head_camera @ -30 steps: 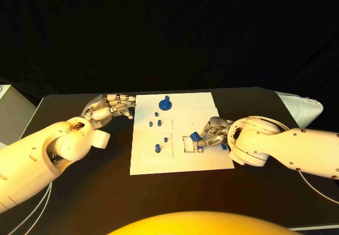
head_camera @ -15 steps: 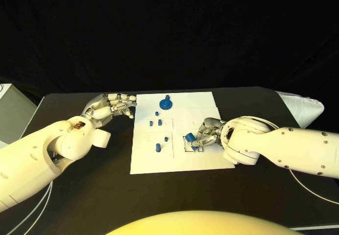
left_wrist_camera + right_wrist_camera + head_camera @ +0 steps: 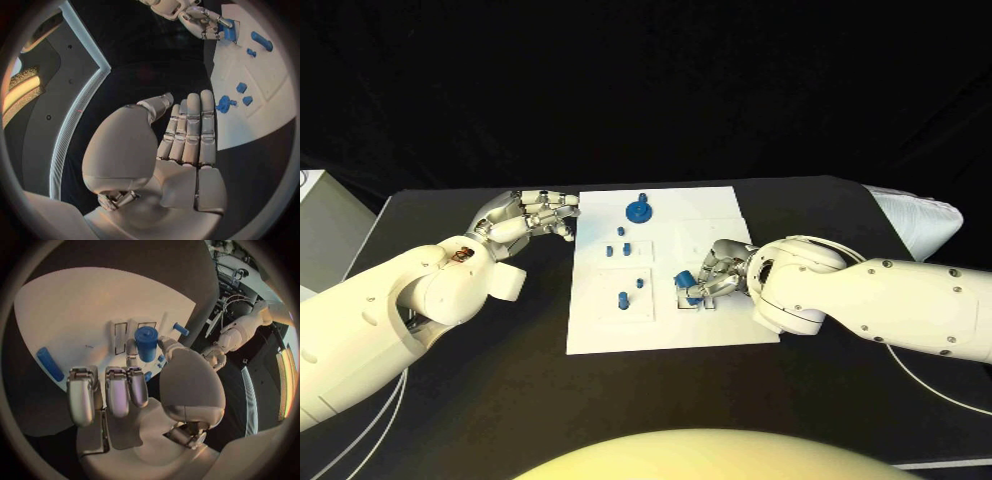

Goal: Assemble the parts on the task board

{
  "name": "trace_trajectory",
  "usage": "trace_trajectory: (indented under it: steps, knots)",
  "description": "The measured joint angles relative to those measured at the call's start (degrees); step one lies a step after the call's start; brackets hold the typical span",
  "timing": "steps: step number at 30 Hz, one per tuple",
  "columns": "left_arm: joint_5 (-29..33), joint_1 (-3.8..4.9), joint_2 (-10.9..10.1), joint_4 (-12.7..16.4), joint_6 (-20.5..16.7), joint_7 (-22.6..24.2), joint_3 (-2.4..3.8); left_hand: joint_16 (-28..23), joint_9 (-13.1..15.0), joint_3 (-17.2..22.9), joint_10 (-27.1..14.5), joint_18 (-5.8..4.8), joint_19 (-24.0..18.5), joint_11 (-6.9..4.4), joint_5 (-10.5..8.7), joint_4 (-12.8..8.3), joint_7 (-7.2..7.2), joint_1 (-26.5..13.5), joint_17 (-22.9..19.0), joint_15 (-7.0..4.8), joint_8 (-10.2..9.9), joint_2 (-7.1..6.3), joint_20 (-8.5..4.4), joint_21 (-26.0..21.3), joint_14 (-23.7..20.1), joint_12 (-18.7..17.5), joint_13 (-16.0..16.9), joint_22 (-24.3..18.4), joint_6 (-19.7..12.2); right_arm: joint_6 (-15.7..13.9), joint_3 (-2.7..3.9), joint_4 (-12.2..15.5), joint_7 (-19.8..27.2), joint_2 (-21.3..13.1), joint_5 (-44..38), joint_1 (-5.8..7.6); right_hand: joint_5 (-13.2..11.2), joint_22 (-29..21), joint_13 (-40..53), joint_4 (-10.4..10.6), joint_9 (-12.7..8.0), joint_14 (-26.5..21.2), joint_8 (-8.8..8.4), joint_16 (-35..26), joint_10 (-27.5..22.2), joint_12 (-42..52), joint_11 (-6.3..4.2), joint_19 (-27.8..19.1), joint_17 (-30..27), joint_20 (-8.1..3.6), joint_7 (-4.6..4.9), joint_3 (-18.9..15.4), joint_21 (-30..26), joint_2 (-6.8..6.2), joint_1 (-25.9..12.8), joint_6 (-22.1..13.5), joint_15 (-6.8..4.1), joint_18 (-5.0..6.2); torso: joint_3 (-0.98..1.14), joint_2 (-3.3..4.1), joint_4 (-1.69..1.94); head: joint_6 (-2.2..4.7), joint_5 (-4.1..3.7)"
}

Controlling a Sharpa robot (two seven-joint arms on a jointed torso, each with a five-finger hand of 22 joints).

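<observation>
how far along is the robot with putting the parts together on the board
Early to midway, at a guess. Several small blue parts sit on the task board, though whether they are seated I cannot tell. In hand: the right hand holds a blue cylinder over the outlined slots. Left: a loose blue peg lies on the board. The left hand rests beside it, holding nothing.

Non-task stuff: black bench [image 3: 473, 400] with a black backdrop [image 3: 646, 90] behind it. White box-like thing [image 3: 326, 230] just off the bench's left edge, partly cut off, can't tell what it is. White crumpled bag or cloth [image 3: 923, 222] at the bench's far right corner.
</observation>
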Motion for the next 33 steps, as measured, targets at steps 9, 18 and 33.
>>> trace_trajectory:
  steps: [9,18,33]
  knots:
    - [0.0,0.00,-0.1,0.0,0.1,-0.2,0.00,0.0,0.0,0.0,0.0,0.00,0.0,0.00,0.00,0.0,0.00,0.0,0.0,0.00,0.0,0.00,0.00,0.0,0.0,0.0,0.0,0.0,0.0,0.0,-0.02,-0.5,0.0,0.5,-0.4,-0.13,-2.8,0.0,0.0,0.0,0.6,0.0,0.60,0.0,0.2,0.0,-0.22,0.0,0.0,0.00,0.07,-4.8,0.0,1.97,-3.7,-0.1,0.00,-0.01,0.00,0.01,0.00,-0.07,-0.01]
    - [0.0,0.00,-0.1,0.0,0.2,-0.3,0.00,0.0,0.0,0.0,0.0,0.00,0.0,0.00,0.00,0.0,0.00,0.0,0.0,0.00,0.0,0.00,0.00,0.0,0.0,0.0,0.0,0.0,0.0,0.0,-0.01,-0.3,0.0,0.6,-0.8,-0.25,-8.6,0.0,0.0,0.2,1.0,-0.2,1.48,0.0,0.2,0.0,-0.22,0.0,0.0,0.00,0.07,-14.8,0.2,4.38,-6.1,-0.1,-0.21,0.00,0.01,0.01,-0.01,-0.09,-0.03]
    - [0.0,0.00,-0.2,0.0,0.2,-0.4,0.00,0.0,0.0,0.0,0.0,0.00,0.2,0.00,0.00,0.0,0.00,0.0,0.0,0.00,0.2,0.00,0.22,0.0,0.0,0.0,0.0,-0.1,0.0,-0.4,-0.01,0.9,0.4,-1.1,-1.4,-0.38,-7.9,0.0,0.0,0.0,1.1,0.0,1.94,0.2,0.2,0.0,-0.22,0.2,0.0,-0.20,-0.14,-18.0,0.4,7.46,-1.5,-0.3,-0.42,-0.88,0.01,0.03,-0.01,-0.14,-0.05]
